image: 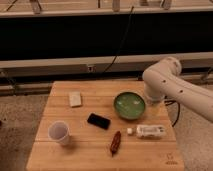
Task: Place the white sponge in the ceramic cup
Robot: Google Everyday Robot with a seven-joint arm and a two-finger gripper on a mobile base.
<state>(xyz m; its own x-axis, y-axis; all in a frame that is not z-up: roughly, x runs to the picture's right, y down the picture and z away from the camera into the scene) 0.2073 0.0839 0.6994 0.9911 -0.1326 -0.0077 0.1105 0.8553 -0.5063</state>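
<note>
White arm (170, 82) hides most of the gripper (153, 100) — beside the green bowl (129, 105).

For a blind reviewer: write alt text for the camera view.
A white robot arm bends over the right edge of the table, its gripper out of sight. The sponge lies back left, the cup front left, with a bowl, phone and bottle to their right.

Nothing can be read: the small dark mark (171, 160) at the near right corner of the wooden table (85, 152) is too faint to make out, and the gripper is not in sight.
</note>
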